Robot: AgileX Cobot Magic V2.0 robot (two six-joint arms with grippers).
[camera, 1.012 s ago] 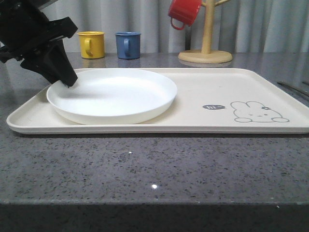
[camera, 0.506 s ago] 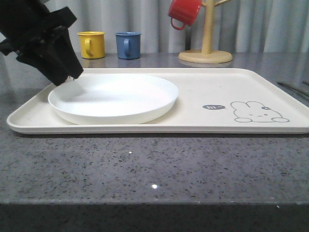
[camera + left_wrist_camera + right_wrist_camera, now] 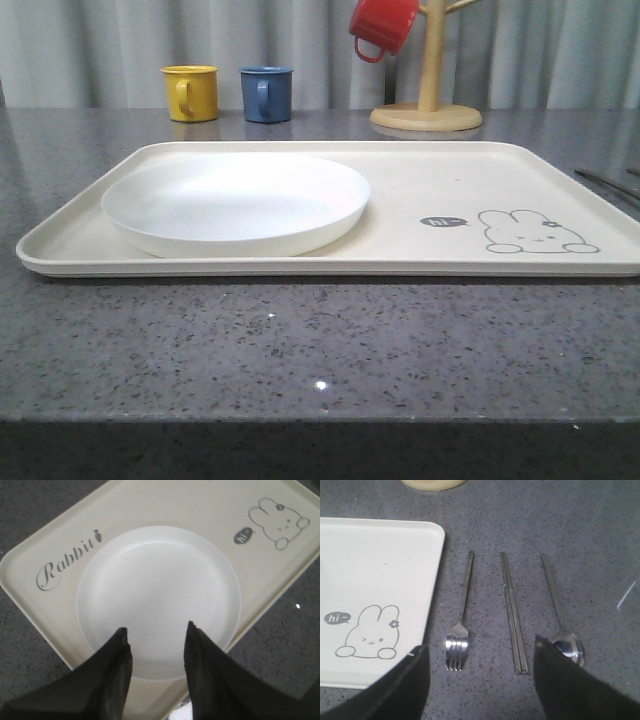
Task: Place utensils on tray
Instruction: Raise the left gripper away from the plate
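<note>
table [image 3: 300, 340]: grey speckled stone, pale curtain behind, yellow mug [image 3: 190, 92], blue mug [image 3: 266, 93] and a red mug [image 3: 382, 24] on a wooden stand at the back.
tray [image 3: 420, 180]: cream, flat on the table, with the white plate [image 3: 236, 202] on its left half; the rabbit half lay bare, likely kept free for cutlery.
utensils: fork [image 3: 461, 617], chopsticks [image 3: 513, 611] and spoon [image 3: 561, 615] lay side by side on the table just right of the tray, none on it yet.
left gripper [image 3: 156, 647]: jaws spread apart, empty, hanging over the plate.
right gripper [image 3: 479, 665]: jaws wide apart, empty, above the fork and chopsticks, seemingly lining up a pick.
change: the left arm that had loomed at the plate's far-left rim had lifted out of the front view; the plate sat slightly further right.
</note>
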